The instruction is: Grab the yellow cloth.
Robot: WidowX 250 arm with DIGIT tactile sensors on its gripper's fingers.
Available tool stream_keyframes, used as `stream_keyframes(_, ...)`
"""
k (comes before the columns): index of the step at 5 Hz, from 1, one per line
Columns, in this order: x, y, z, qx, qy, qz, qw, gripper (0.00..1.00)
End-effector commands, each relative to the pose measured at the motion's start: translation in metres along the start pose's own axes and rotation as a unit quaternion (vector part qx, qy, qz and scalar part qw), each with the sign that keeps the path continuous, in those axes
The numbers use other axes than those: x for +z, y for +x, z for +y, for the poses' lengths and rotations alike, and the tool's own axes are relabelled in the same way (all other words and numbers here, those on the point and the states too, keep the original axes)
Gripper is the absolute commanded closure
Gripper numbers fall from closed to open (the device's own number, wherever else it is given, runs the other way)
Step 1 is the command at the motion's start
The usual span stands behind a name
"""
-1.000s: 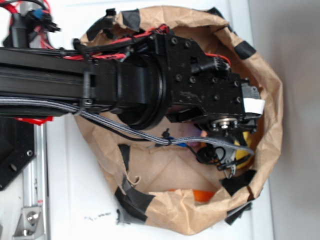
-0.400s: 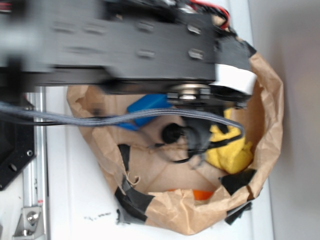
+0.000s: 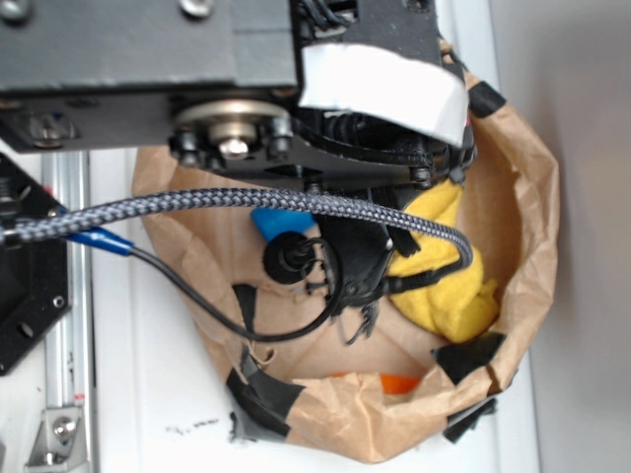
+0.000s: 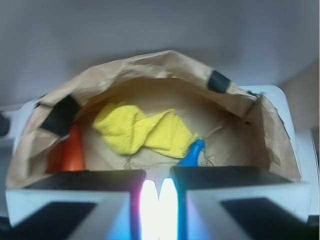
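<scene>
Yellow cloth [image 4: 144, 131] is seen lying inside the brown paper bag [image 4: 165, 65] (beside an orange thing [image 4: 73, 150]), and the gripper [image 4: 159, 197], jaws nearly closed and empty, is held above, so opening and lowering are judged needed next.

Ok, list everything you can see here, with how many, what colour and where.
Paper bag: one, brown, patched with black tape, on the white surface, open and holding the other items.
Yellow cloth: one, bright yellow, bunched on the bag floor, loose.
Blue bottle: one, blue, lying beside the cloth, mostly hidden by the arm in the exterior view.
Orange thing: one, orange, against the bag wall near a tape patch.
Gripper: one, black, above the bag; fingers almost touching, holding nothing.
</scene>
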State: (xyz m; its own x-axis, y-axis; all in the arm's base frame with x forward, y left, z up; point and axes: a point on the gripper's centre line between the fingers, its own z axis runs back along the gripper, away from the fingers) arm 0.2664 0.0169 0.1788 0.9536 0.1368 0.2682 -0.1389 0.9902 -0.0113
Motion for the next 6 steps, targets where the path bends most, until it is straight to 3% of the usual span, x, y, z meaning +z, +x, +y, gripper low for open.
stream_keyframes(1,-0.062,0.011,-0.018,0.023,-0.017,-0.033,0.999,0.00)
stream_keyframes(2,-0.088,0.019,-0.032,0.000,-0.039,-0.031,0.999,0.00)
stream_keyframes(3,-0.101,0.027,-0.042,-0.026,-0.056,-0.049,0.997,0.00)
stream_keyframes(6,-0.142,0.031,-0.056,-0.093,-0.032,-0.050,0.994,0.00)
